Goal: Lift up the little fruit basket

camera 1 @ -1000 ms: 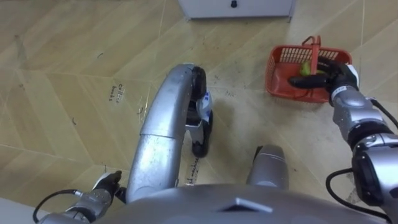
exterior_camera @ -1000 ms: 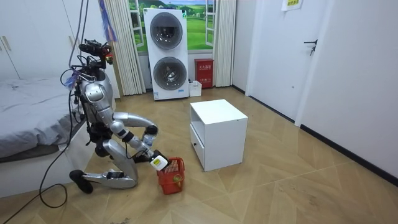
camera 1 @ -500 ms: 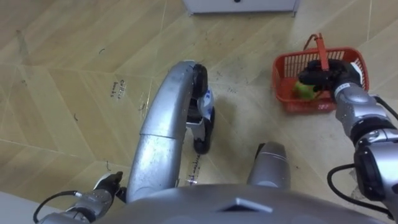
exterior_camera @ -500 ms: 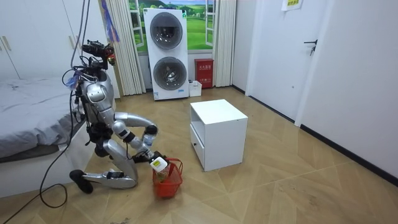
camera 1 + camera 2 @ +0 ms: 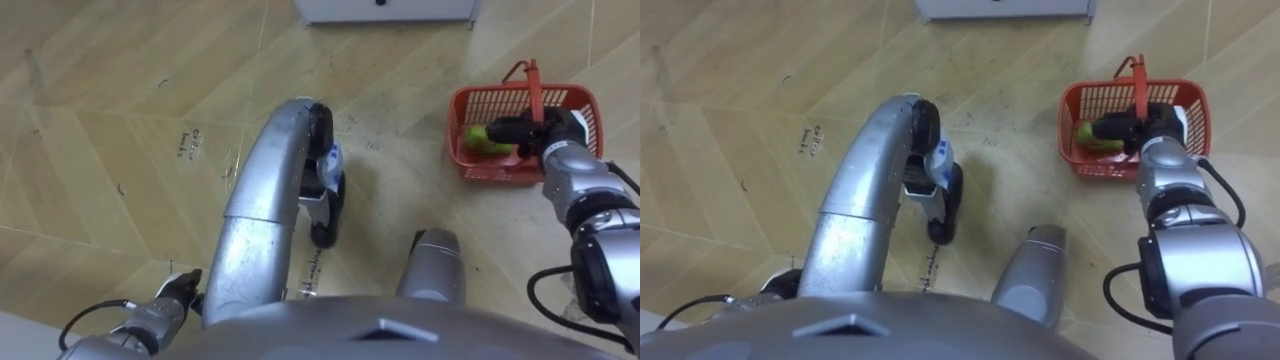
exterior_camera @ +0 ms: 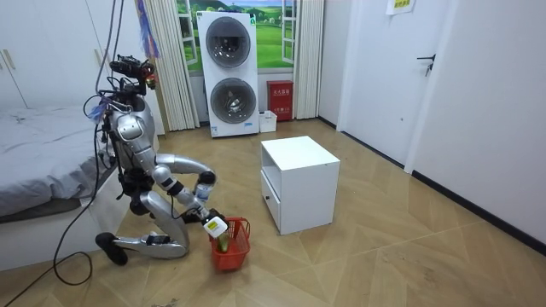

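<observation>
**Left eye view:** the fruit basket (image 5: 500, 168) is in the upper right of the frame on the wooden floor (image 5: 120, 120). It's a bit down and right of the white cabinet (image 5: 385, 10) that pokes in at the top edge. The right arm runs up along the right edge. The right hand (image 5: 535, 130) is down inside the basket's rim and points toward frame left. Its fingers (image 5: 505, 128) look curled round the foot of the red handle (image 5: 534, 85), which stands up over the basket. A green fruit (image 5: 482, 138) lies in there just beside the fingertips. The left hand (image 5: 178, 290) sits in the lower left corner next to the thigh, and I can't tell how it's held.

**Right eye view:** same scene, with the basket a little closer to the middle of the frame. You get more of the right arm here, stacked up from the lower right corner to the basket. The handle crosses right over the hand.

**Room view:** this one adds the whole pose. The robot kneels low on the floor, between the bed (image 6: 43, 162) at the room view's left and the cabinet in the middle. The right arm reaches down and forward, with the hand at the top of the basket by its knee, lower centre-left. I can't tell if the basket's bottom is touching the floor. A stacked washer and dryer (image 6: 229, 72) stands at the back wall.
</observation>
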Available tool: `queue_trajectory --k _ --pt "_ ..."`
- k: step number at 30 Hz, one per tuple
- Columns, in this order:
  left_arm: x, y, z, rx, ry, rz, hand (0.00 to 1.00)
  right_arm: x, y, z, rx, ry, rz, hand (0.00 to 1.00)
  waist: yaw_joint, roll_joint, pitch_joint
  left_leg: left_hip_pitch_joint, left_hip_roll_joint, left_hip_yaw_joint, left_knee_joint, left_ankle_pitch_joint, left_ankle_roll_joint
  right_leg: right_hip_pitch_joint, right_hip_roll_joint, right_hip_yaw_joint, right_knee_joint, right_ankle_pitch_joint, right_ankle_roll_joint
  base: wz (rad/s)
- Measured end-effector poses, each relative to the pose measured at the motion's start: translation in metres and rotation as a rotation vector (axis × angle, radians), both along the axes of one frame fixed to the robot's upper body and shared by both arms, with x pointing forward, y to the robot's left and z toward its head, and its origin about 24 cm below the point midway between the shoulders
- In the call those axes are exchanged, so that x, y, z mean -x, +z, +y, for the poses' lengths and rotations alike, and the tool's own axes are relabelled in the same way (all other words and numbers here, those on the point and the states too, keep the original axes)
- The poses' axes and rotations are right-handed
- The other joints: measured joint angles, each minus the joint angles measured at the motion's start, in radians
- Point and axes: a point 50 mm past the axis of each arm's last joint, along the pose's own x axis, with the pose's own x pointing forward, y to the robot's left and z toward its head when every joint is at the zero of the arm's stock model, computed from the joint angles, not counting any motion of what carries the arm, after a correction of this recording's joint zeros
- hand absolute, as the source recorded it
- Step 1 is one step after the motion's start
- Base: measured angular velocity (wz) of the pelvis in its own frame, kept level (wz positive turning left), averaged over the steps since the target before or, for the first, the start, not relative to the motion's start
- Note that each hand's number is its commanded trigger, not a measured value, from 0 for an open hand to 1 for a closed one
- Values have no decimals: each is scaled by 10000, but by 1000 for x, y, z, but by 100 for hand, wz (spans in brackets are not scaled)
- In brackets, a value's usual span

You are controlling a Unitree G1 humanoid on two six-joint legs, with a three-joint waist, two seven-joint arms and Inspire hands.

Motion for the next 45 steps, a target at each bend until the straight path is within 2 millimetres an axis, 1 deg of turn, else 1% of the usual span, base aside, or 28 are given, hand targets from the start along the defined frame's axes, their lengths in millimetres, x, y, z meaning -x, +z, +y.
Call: queue_trajectory --k 7,12,15,17,18,19,21,22,23,24,25,26,28,29,30,31,33,35,36,37,38,39,40,41,42,43,44,45 --pt "-9 1 0 -51 -53 -214 0 -1 0 1 -67 9 -36 100 69 4 -2 4 18 -126 133 17 32 114 133 -39 36 2 -6 0" --pt "-9 1 0 -66 -35 -218 0 -5 3 3 -398 -248 -408 100 23 -93 54 0 31 -164 178 17 32 150 159 36 75 -5 -24 -1" --pt "-11 2 0 -67 -24 -285 0 -10 7 5 -564 -252 -715 100 -10 -228 99 19 5 -184 202 22 30 197 210 115 70 -13 -44 0" --pt "-16 3 -1 -40 -74 -438 0 -12 7 8 -615 -145 -801 100 -85 -362 164 95 -16 -241 250 20 32 370 250 69 22 -29 -79 0" --pt "-17 3 -1 -35 -68 -455 0 -13 7 10 -637 -96 -825 100 -132 -402 177 148 -29 -253 256 10 47 455 247 33 -9 -30 -81 0" --pt "-16 3 0 -39 -29 -454 0 -15 8 13 -650 68 -875 100 -226 -476 149 217 -25 -297 309 -32 97 593 269 -29 -53 -21 -81 -5" --pt "-20 4 1 -15 123 -616 0 -21 15 15 -626 255 -1199 100 -323 -519 134 255 -58 -406 448 -118 97 727 332 -58 -69 -19 -91 -4" --pt "-24 5 1 7 234 -764 0 -27 20 17 -618 381 -1500 100 -538 -511 109 282 -158 -475 501 -131 121 904 321 -168 -128 -18 -94 7" --pt "-28 6 3 -16 238 -903 0 -31 25 19 -640 507 -1794 100 -692 -570 94 359 -180 -517 578 -186 217 1088 333 -261 -209 -14 -95 12" --pt "-30 7 4 -44 229 -952 0 -34 28 21 -647 585 -1931 100 -762 -618 88 413 -185 -528 607 -230 281 1184 336 -296 -271 -6 -82 0" --pt "-34 8 6 -117 178 -1044 0 -38 33 24 -618 762 -2174 100 -820 -719 88 557 -182 -536 660 -362 362 1342 347 -320 -396 1 -66 0" --pt "-38 10 8 -202 11 -1110 0 -41 36 25 -627 817 -2348 100 -864 -777 31 696 -175 -565 708 -504 452 1566 442 -352 -603 -48 -95 -5" --pt "-45 12 9 -269 -93 -1267 0 -45 42 26 -630 876 -2696 100 -947 -733 -49 844 -156 -631 703 -641 589 1762 637 -385 -961 -71 -87 -2" --pt "-49 13 10 -306 -153 -1368 0 -49 48 29 -640 1008 -2972 100 -1053 -652 -87 936 -155 -658 634 -696 673 1841 749 -375 -1249 -97 -80 0" --pt "-52 14 10 -326 -157 -1438 0 -50 50 30 -649 1064 -3072 100 -1086 -611 -93 998 -155 -653 572 -718 716 1884 800 -357 -1413 -119 -70 -8" --pt "-58 16 12 -368 -116 -1593 0 -53 53 32 -657 1169 -3224 100 -1089 -562 -117 1105 -150 -618 378 -737 761 1861 883 -245 -1754 -132 -51 -12" --pt "-66 19 14 -487 -62 -1847 0 -54 56 33 -629 1291 -3314 100 -1075 -498 -131 1345 -141 -593 -35 -726 832 1875 940 -188 -2409 -135 -45 -15" --pt "-73 22 13 -524 56 -2112 0 -55 55 34 -756 1296 -3258 100 -942 -386 -156 1833 -47 -596 -945 -644 900 1870 1094 -91 -3738 -137 -36 -25" --pt "-73 22 13 -517 65 -2109 0 -55 55 34 -770 1327 -3256 100 -935 -343 -167 1987 -7 -596 -1236 -606 907 1894 1133 -73 -4165 -137 -33 -32" --pt "-72 21 13 -539 135 -2047 0 -55 56 35 -800 1411 -3254 100 -878 -265 -193 2299 37 -586 -1833 -484 932 2004 1201 -92 -5081 -134 -13 -34" --pt "-69 21 15 -551 348 -2002 0 -57 59 37 -772 1542 -3319 100 -884 -223 -214 2648 71 -535 -2502 -349 967 2135 1191 -125 -6069 -122 36 -34" --pt "-68 21 16 -558 466 -1993 0 -59 62 38 -753 1617 -3412 100 -890 -214 -215 2838 73 -520 -2869 -252 976 2231 1185 -128 -6620 -102 78 -33" --pt "-67 21 17 -604 584 -1951 0 -61 65 40 -664 1765 -3559 100 -922 -200 -223 3257 59 -510 -3654 -58 978 2497 1182 -165 -7779 -17 251 -28" --pt "-66 22 19 -619 807 -1989 0 -64 71 43 -540 1962 -3796 100 -986 -200 -225 3646 55 -511 -4436 173 987 2760 1176 -220 -8955 151 358 -33" --pt "-63 22 21 -643 1008 -2003 0 -67 79 46 -540 2117 -4140 100 -1020 -197 -234 4060 83 -522 -5200 399 979 3067 1155 -326 -10096 379 395 -29" --pt "-63 22 22 -663 1062 -2024 0 -68 82 47 -512 2207 -4289 100 -1029 -205 -236 4310 87 -532 -5565 482 950 3303 1156 -386 -10738 515 401 -36" --pt "-58 22 24 -689 1185 -2005 0 -68 87 48 -399 2359 -4533 100 -1041 -208 -241 4875 137 -529 -6196 625 937 3888 1189 -447 -11997 844 375 -35" --pt "-56 22 25 -695 1300 -1986 0 -68 90 49 -374 2419 -4710 100 -985 -207 -243 5147 197 -512 -6428 701 947 4153 1211 -474 -12573 1070 377 -51"
